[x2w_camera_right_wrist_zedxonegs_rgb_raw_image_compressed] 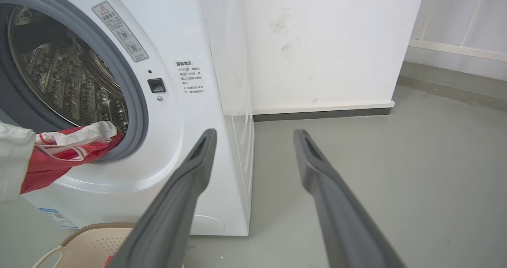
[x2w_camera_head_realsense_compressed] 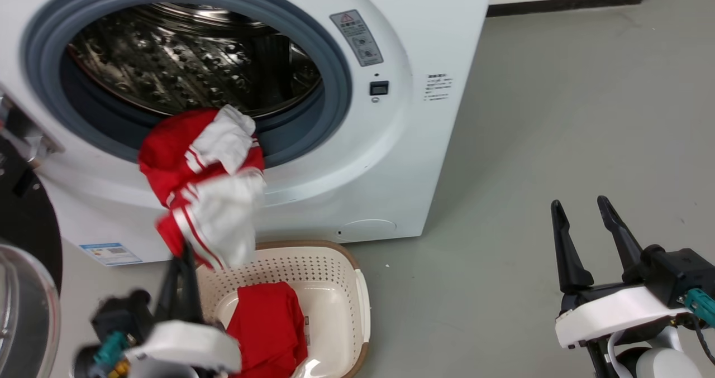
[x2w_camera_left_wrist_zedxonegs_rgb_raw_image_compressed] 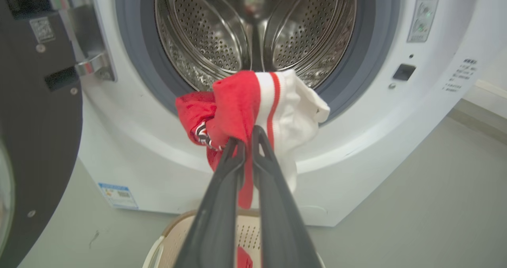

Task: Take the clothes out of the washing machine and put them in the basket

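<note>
Your left gripper [x2w_camera_left_wrist_zedxonegs_rgb_raw_image_compressed: 245,138] clamped striped garment [x2w_camera_head_realsense_compressed: 220,210] at washing machine [x2w_camera_head_realsense_compressed: 430,37] lip; right gripper [x2w_camera_head_realsense_compressed: 584,213] gaped empty. You needed pull-clear before basket [x2w_camera_head_realsense_compressed: 362,297] drop.

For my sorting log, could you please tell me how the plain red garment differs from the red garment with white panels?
The plain bright red garment lies inside the cream perforated basket; the red-and-white striped garment hangs from the porthole of the white washing machine. The plain one is free; the left gripper pinches the striped one. Both are soft red fabric.
</note>
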